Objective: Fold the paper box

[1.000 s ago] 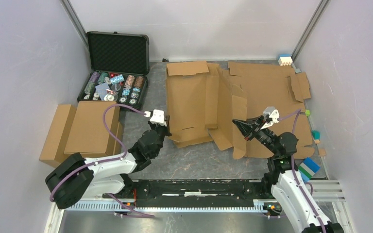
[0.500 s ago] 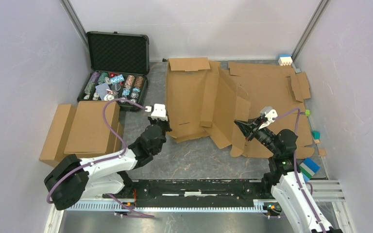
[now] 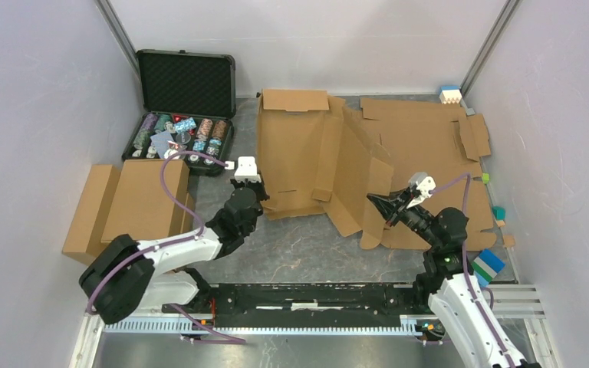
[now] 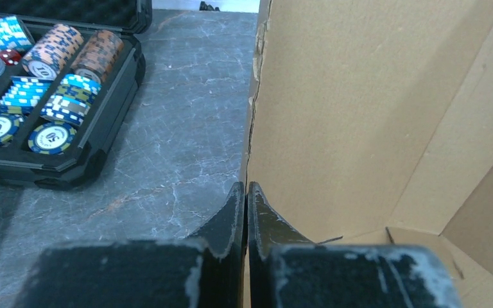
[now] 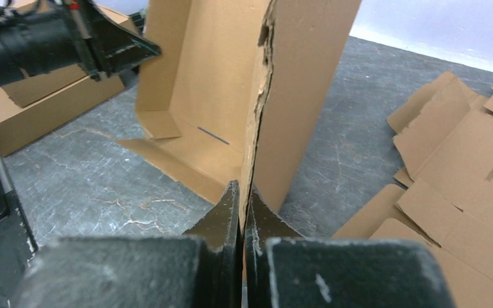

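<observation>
Since a second ago, both arms have slid the brown cardboard paper box (image 3: 295,153) a little toward the back and the left of the grey marbled table (image 3: 299,253). The box lies in the middle of the table, half folded, with its left and right side walls standing up.

The left gripper (image 3: 258,199) is squeezed tight on the thin edge of the left wall, near the front corner. In the left wrist view its two black fingers (image 4: 231,212) almost meet, with only the cardboard between them.

The right gripper (image 3: 373,201) pinches the torn edge of the right wall the same way, with its jaws nearly together.

A black hard case (image 3: 186,100) full of round poker chips (image 4: 51,122) sits open just left of the box. Flat brown cardboard sheets (image 3: 429,138) lie on its right, partly under it.
</observation>
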Controlling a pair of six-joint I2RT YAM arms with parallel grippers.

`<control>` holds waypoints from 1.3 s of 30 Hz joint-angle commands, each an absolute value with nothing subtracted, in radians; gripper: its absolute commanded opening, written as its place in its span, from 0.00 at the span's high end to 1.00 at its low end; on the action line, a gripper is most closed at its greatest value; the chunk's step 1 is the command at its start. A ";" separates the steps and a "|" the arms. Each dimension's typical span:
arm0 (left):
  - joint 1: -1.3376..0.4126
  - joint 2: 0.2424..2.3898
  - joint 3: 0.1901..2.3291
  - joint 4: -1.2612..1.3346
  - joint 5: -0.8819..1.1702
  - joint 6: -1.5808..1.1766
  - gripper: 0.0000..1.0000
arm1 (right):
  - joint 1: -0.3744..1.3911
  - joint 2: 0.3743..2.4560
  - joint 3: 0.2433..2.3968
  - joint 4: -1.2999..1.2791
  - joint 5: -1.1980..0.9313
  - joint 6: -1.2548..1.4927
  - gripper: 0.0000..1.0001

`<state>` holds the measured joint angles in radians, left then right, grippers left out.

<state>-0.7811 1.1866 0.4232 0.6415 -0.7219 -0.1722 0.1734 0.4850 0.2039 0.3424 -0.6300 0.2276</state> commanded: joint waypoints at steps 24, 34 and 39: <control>-0.787 1.435 0.377 1.134 -0.828 -0.244 0.98 | 0.223 0.517 0.293 0.440 -0.920 0.318 1.00; -0.791 1.453 0.393 1.040 -0.802 -0.298 0.97 | 0.224 0.569 0.307 0.184 -0.661 0.252 1.00; -0.799 1.472 0.356 1.078 -0.763 -0.327 0.97 | 0.224 0.543 0.213 0.244 -0.663 0.323 1.00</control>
